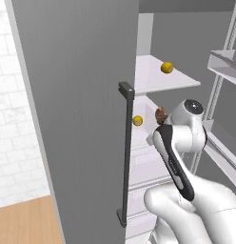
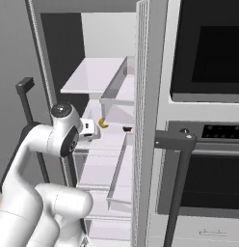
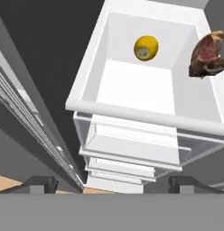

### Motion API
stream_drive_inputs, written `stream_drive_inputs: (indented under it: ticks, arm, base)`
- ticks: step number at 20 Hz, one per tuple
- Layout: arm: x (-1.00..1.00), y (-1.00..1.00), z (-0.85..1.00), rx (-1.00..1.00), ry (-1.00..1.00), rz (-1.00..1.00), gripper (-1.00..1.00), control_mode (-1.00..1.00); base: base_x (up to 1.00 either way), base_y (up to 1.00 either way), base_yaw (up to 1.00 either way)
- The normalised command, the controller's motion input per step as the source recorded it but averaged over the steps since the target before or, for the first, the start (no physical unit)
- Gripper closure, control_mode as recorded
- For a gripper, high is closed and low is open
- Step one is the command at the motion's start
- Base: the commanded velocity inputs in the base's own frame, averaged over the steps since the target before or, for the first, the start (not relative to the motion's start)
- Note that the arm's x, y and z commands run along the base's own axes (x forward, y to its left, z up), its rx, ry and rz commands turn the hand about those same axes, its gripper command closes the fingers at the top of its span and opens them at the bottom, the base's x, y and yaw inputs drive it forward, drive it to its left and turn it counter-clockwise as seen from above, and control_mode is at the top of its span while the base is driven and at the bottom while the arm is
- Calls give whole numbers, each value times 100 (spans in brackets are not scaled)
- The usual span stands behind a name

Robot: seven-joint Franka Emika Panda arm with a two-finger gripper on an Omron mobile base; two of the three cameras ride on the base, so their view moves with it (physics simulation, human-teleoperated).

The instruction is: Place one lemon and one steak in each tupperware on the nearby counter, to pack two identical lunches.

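The end effector point(image 3: 111, 182) hung open and empty above a white fridge shelf point(image 3: 145, 85), where a lemon point(image 3: 146, 48) lay near a steak point(image 3: 207, 55). Another lemon point(image 1: 167, 67) sat on the shelf above.

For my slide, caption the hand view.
Open gripper faces a white fridge shelf holding a lemon and a steak.

Open fridge point(image 2: 99, 72) ahead, white shelves inside, its door point(image 2: 146, 96) edge-on at center. White arm point(image 2: 44, 140) rises from lower left, wrist reaching toward the middle shelf point(image 2: 104, 140). Lemon point(image 2: 103, 123) sits on that shelf; small dark steak point(image 2: 126, 129) just right of it. Oven point(image 2: 208, 120) stands right, dark handle bar point(image 2: 175, 140) across the front.
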Motion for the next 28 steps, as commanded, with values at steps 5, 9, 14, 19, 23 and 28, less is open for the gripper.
stream_drive_inputs:
  ticks: [5,9,14,19,23,28]
  arm:
    - [65,0,0,6,-9,4,-100,-100]
    - [81,0,-5,5,0,6,-100,-100]
    - [75,-1,-5,1,0,1,-100,-100]
    - [64,-6,-14,0,0,0,-100,-100]
    - [55,-20,-32,0,0,0,-100,-100]
    - [58,-4,-30,0,0,0,-100,-100]
  base:
    - [0,0,0]
    - [0,0,0]
    - [0,0,0]
    - [0,0,0]
    - [0,0,0]
    - [0,0,0]
